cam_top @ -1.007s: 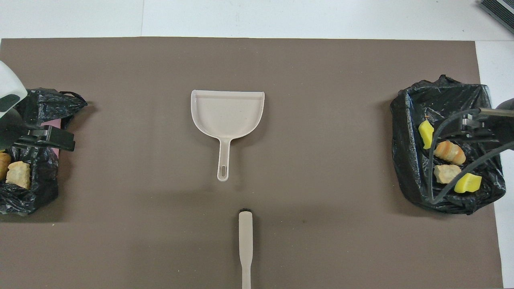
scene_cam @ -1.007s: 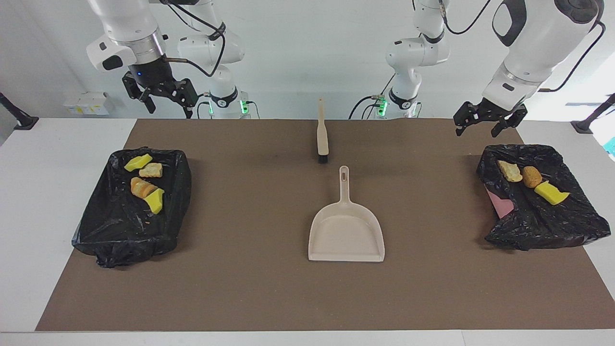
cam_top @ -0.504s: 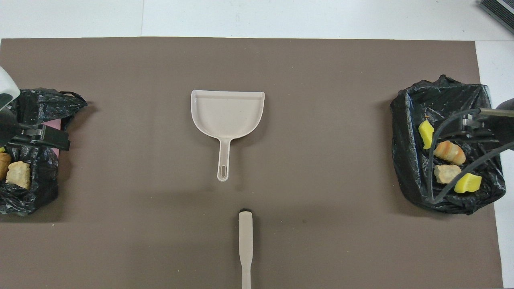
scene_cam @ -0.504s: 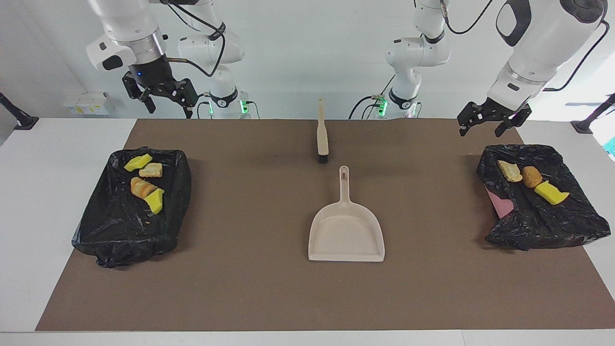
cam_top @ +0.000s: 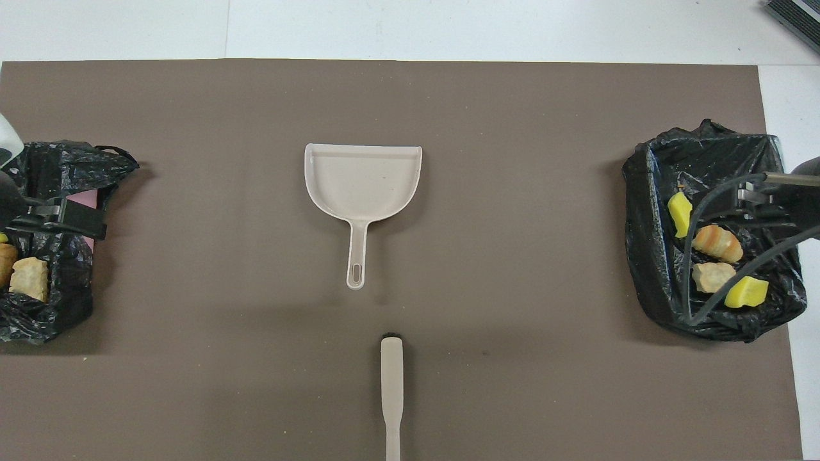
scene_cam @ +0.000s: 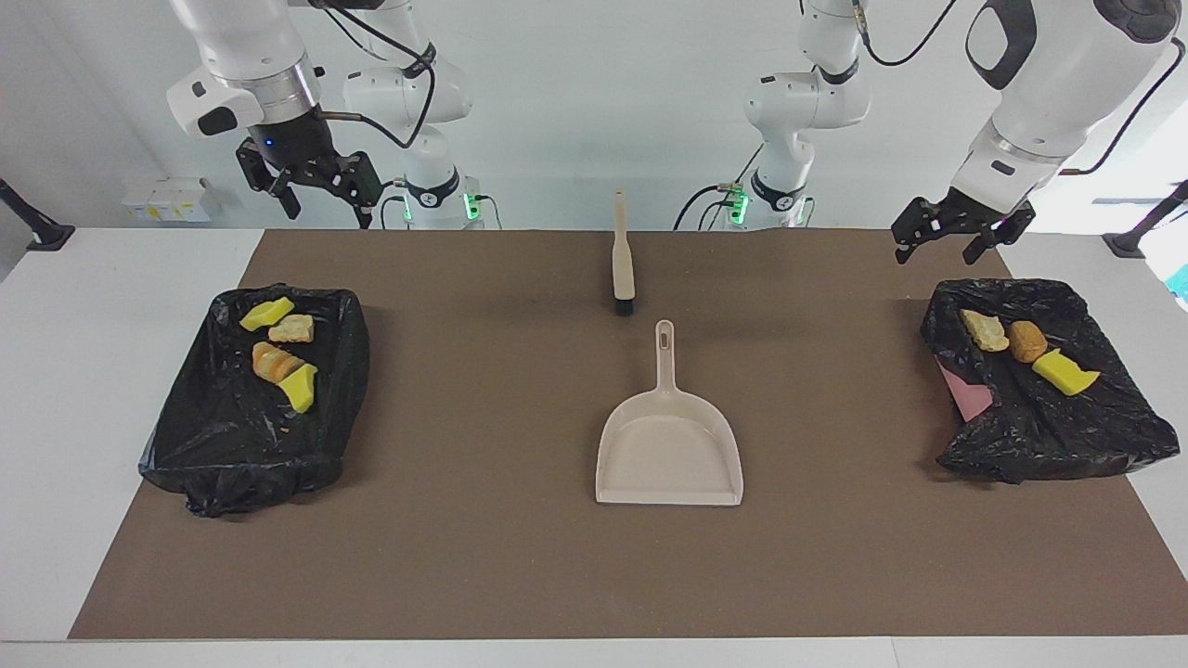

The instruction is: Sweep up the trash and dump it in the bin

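Black bag-lined bins at both ends already hold all the trash: four scraps (scene_cam: 278,348) in the bin (scene_cam: 251,399) at the right arm's end, three (scene_cam: 1026,348) in the bin (scene_cam: 1049,390) at the left arm's. Dustpan (scene_cam: 670,445) and brush (scene_cam: 623,264) lie mid-table, untouched. Both my grippers hang empty, fingers apart: left gripper (scene_cam: 961,232) above its bin's robot-side edge, right gripper (scene_cam: 320,190) likewise. My worry is dropping low and snagging that loose plastic, dragging a bin over.

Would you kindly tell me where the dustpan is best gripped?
Grip the dustpan by its handle, coming straight down from above. It lies flat on the mat, and the narrow handle points toward the robots, with bare mat on both sides for the fingers.
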### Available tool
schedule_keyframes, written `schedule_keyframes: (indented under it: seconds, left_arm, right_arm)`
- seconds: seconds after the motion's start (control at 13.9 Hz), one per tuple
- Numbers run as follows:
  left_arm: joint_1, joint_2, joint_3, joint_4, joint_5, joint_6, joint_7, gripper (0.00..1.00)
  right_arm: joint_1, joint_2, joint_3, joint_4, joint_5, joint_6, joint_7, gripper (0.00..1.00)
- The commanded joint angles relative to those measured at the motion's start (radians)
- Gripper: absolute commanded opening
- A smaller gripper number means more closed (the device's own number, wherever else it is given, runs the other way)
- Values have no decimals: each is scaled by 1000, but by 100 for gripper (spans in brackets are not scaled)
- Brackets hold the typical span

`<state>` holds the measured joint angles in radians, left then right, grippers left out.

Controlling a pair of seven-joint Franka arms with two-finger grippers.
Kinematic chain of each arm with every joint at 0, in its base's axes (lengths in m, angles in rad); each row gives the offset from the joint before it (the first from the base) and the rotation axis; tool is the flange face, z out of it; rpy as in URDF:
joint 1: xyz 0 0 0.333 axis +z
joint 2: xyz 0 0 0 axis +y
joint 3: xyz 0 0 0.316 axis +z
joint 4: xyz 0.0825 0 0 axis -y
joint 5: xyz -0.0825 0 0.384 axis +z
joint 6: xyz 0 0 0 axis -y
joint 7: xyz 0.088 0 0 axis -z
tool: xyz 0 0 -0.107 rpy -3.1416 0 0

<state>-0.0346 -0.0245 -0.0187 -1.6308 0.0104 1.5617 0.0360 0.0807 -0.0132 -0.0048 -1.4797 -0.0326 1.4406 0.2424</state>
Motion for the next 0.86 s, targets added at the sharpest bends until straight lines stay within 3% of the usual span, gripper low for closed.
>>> schedule_keyframes:
  seconds: [0.0, 0.79]
  left_arm:
    - [-4, 5, 0, 32, 3, -35, 12, 100]
    - [-4, -3, 5, 58, -6, -85, 30, 100]
  right_arm:
    - [-10, 1, 6, 10, -7, -9, -28, 100]
    - [-10, 2, 6, 10, -7, -9, -28, 100]
